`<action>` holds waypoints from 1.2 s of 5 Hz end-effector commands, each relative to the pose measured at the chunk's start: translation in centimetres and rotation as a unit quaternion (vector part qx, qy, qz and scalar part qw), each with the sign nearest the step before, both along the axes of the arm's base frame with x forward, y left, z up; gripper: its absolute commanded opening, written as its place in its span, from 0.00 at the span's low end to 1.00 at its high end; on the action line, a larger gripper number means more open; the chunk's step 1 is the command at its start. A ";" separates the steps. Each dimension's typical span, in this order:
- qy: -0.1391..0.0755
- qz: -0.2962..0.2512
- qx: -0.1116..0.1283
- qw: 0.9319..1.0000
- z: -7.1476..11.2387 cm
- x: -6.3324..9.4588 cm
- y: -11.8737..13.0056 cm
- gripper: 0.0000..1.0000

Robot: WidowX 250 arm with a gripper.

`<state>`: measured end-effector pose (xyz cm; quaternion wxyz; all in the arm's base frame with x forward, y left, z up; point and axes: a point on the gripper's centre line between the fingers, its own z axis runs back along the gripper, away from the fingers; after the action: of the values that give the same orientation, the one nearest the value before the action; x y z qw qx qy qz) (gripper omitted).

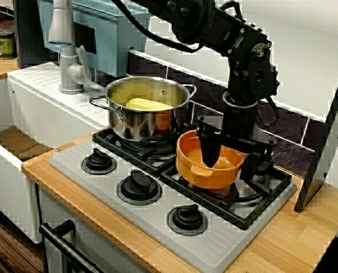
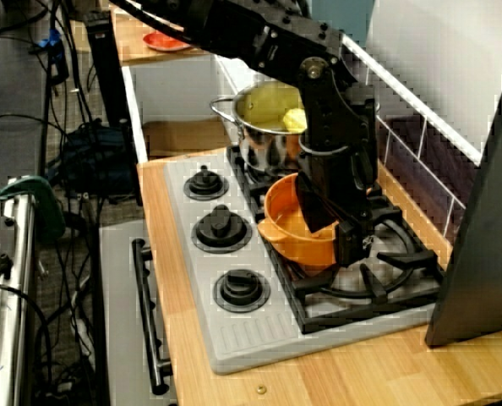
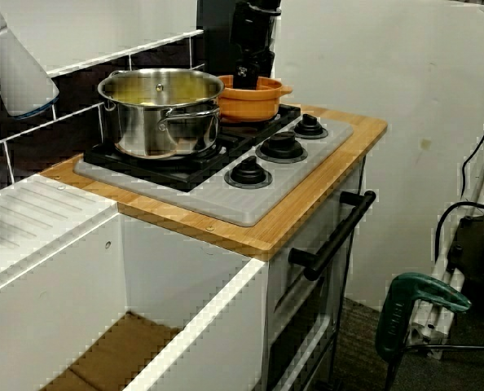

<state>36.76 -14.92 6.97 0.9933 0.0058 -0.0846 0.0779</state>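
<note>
My black gripper [image 1: 231,159] hangs over the front right burner of the toy stove. One finger [image 1: 210,152] reaches down inside an orange bowl [image 1: 206,173]; the other [image 1: 254,165] stands outside the bowl's right rim. The jaws straddle that rim with a wide gap and look open. The view from the stove's right end shows the same gripper [image 2: 335,228] over the bowl [image 2: 286,227]. From the sink side, the arm [image 3: 250,41] comes down behind the bowl [image 3: 254,106]. A steel pot [image 1: 136,124] with a yellow corn cob [image 1: 149,104] stands just left of the bowl.
Three black knobs [image 1: 139,186] line the grey hob's front. A grey tap [image 1: 64,45] and a white sink [image 1: 15,142] lie to the left. A grey panel [image 1: 328,131] leans at the right end of the wooden counter. An oven handle [image 3: 332,244] juts out below.
</note>
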 end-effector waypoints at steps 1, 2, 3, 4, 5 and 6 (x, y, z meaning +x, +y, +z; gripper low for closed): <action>-0.049 0.006 -0.033 0.998 5.0 -0.5 0.8 1.00; -0.053 0.007 -0.034 0.998 5.6 -0.7 1.1 1.00; -0.056 0.010 -0.039 0.998 6.3 -1.0 1.4 1.00; -0.061 0.015 -0.045 0.997 6.9 -1.3 1.9 1.00; -0.064 0.016 -0.047 0.997 7.6 -1.4 2.3 1.00; -0.079 0.013 -0.035 0.996 8.5 -1.3 3.4 1.00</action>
<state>36.00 -11.90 12.93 0.9876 -0.0191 -0.1261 0.0911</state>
